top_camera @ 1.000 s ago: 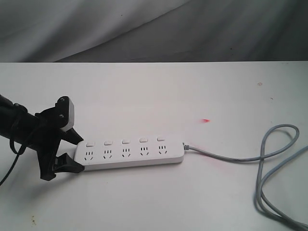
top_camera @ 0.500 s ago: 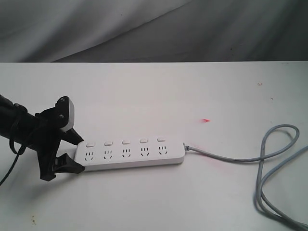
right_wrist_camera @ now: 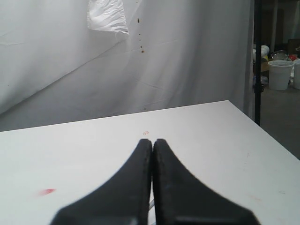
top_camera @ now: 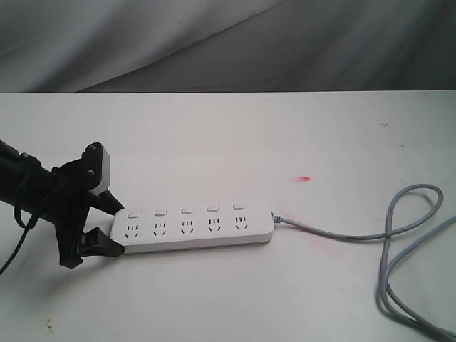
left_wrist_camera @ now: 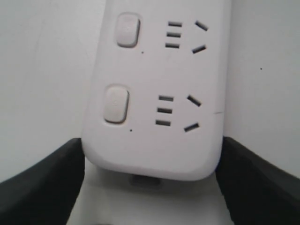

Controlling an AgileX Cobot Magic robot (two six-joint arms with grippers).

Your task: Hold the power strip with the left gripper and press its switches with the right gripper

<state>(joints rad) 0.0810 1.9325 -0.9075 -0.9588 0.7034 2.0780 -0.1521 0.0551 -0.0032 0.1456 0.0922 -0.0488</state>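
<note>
Lying flat on the worktop [top_camera: 235, 135], the power strip [top_camera: 192, 229] is clamped at its cable-free end by the left gripper [top_camera: 114, 226], so the right gripper [right_wrist_camera: 152, 143], jaws closed on nothing, is best lowered squarely onto the switches [top_camera: 185, 210].

Cable [top_camera: 335, 233]: leaves my exterior view at 4 o'clock.
Left arm [top_camera: 14, 177]: cut off at 9 o'clock.
Power strip [left_wrist_camera: 154, 93]: left wrist view shows me two sockets only.
</note>
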